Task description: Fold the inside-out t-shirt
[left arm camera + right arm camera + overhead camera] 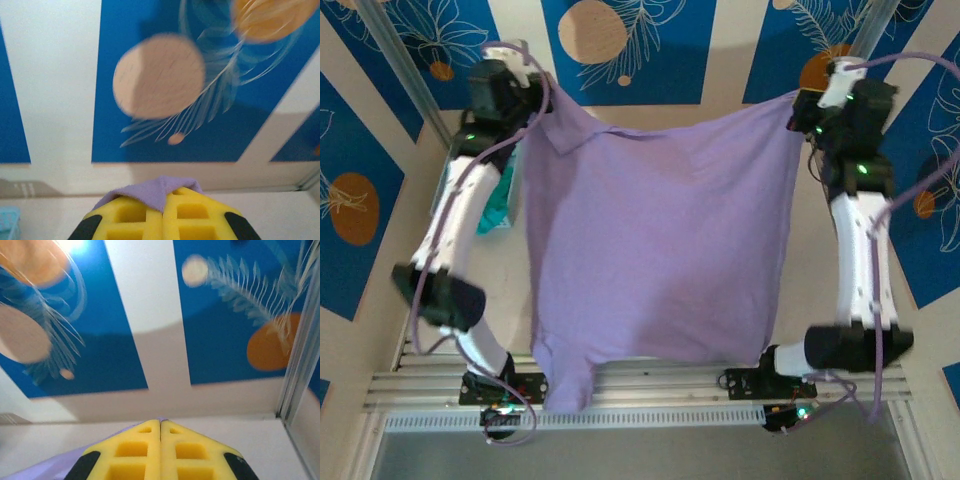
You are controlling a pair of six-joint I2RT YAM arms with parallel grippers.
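The inside-out t-shirt (660, 240) hangs spread out between the two raised arms and takes up the middle of the top view. Its upper edge sags in a shallow curve from 10 o'clock to 2 o'clock.

The left gripper (536, 96) sits at 10 o'clock, clamped on the shirt's upper left corner, just above a folded flap that looks like a sleeve. In the left wrist view its yellow pads (145, 216) are pressed together, with a peak of lavender cloth (150, 192) pinched at their tips.

The right gripper (802, 106) sits at 2 o'clock, closed on the upper right corner. In the right wrist view its pads (135, 450) meet with no gap, and a strip of lavender runs off toward 8 o'clock (45, 467).

The lower edge of the shirt reaches toward 6 o'clock. One sleeve (566, 385) droops at 7 o'clock across the aluminium rail (660, 385), just beside the left arm's base. From above I cannot tell whether the cloth touches the table (420, 215).

A teal-green garment (501, 205) peeks out at 9 o'clock, between the shirt's left edge and the left arm's white link.
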